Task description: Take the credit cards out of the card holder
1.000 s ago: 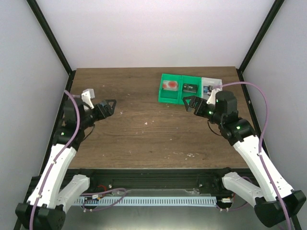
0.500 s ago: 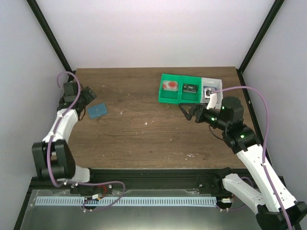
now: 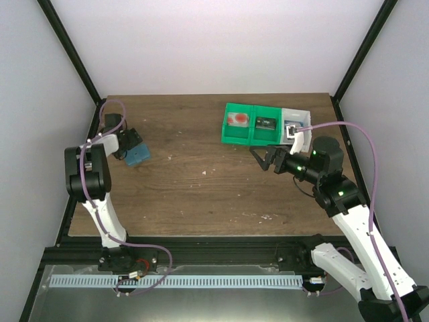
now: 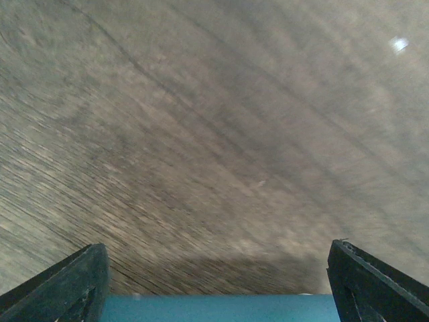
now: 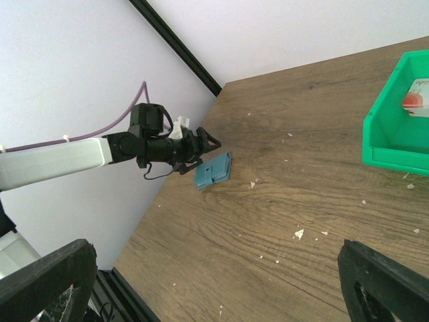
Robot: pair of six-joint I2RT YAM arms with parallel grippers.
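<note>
Grasping step: your left gripper (image 3: 126, 142), jaws spread, straddles the card holder (image 3: 138, 155) on the worktop, well left of the green bin (image 3: 236, 136); close on it, then bring your spread right gripper (image 3: 263, 157) over for the cards

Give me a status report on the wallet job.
Left pincer open, at the wallet. Right pincer open, empty, near the bins. Cards showing in the bins. Nothing blocking the wallet.

Bright, even overhead light; soft shadows. Left wrist view motion-blurred, card holder (image 4: 214, 307) edge perhaps defocused.
</note>
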